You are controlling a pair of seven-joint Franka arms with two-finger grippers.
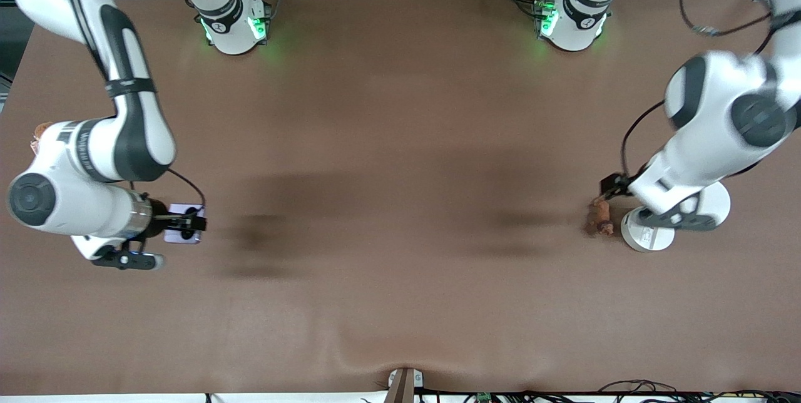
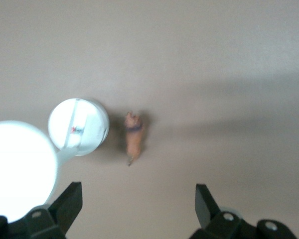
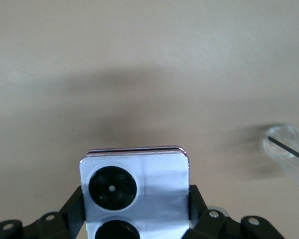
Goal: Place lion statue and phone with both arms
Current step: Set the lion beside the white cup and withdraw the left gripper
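While lion statue [image 2: 133,137] lies below spread jaws, phone [image 3: 139,194] sits clamped.

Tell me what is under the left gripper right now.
The open left gripper hangs over bare brown table, with the lion statue lying free on it beside two white round discs. The arm's own body covers part of the discs in the front view.
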